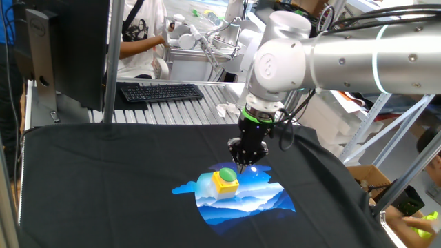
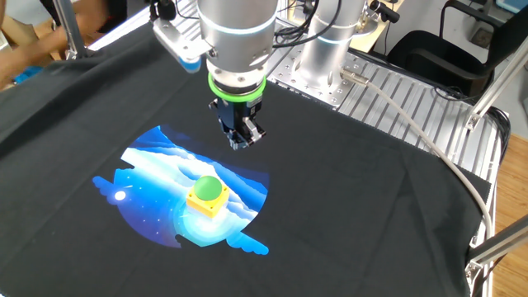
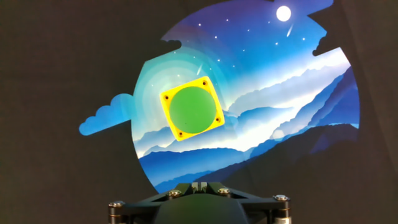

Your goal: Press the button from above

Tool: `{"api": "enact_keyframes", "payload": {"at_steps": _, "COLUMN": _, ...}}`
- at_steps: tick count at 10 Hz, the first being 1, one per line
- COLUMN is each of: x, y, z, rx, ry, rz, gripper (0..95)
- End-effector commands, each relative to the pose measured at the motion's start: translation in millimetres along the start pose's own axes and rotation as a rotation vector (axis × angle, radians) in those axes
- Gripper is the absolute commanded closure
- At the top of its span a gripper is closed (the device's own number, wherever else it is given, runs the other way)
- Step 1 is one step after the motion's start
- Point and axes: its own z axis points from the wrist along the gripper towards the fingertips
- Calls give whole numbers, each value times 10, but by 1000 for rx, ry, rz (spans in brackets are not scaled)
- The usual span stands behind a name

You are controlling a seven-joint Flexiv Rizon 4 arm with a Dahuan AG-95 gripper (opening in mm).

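Observation:
The button (image 1: 226,174) is a round green dome cap on a yellow cube-shaped box (image 1: 225,185). It stands on a blue night-sky print (image 1: 244,201) on a black cloth. It also shows in the other fixed view (image 2: 208,189) and in the hand view (image 3: 192,111), where it lies ahead of the fingers and a little to the left. My gripper (image 1: 242,164) points straight down, above the cloth and off to one side of the button, not touching it. In the other fixed view the gripper (image 2: 240,143) hangs behind the box. In the hand view the fingertips (image 3: 199,185) meet, holding nothing.
The black cloth (image 2: 363,206) covers the table. A keyboard (image 1: 160,91) and a monitor (image 1: 69,48) stand at the back left. The arm's base (image 2: 330,41) sits on a ribbed metal top (image 2: 396,99). A cardboard box (image 1: 372,179) is at the right edge.

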Motion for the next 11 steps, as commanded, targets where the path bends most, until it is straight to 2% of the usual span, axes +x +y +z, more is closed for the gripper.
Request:
{"api": "enact_keyframes", "payload": {"at_steps": 1, "x": 1, "y": -3, "z": -2, "rx": -7, "ry": 9, "rz": -9, "gripper": 950}}
{"api": "enact_keyframes", "payload": {"at_steps": 3, "x": 1, "y": -3, "z": -2, "rx": -25, "ry": 6, "rz": -16, "gripper": 950}}
{"api": "enact_keyframes", "payload": {"at_steps": 5, "x": 1, "y": -3, "z": -2, "rx": -23, "ry": 10, "rz": -18, "gripper": 950}}
{"api": "enact_keyframes", "payload": {"at_steps": 6, "x": 1, "y": -3, "z": -2, "rx": -11, "ry": 9, "rz": -17, "gripper": 950}}
{"api": "enact_keyframes", "payload": {"at_steps": 8, "x": -13, "y": 4, "z": -5, "rx": -21, "ry": 9, "rz": -15, "gripper": 950}}
{"api": "enact_keyframes", "payload": {"at_steps": 9, "x": -33, "y": 11, "z": -8, "rx": -14, "ry": 8, "rz": -13, "gripper": 950}}
{"api": "enact_keyframes", "payload": {"at_steps": 11, "x": -158, "y": 44, "z": -31, "rx": -11, "ry": 5, "rz": -6, "gripper": 950}}
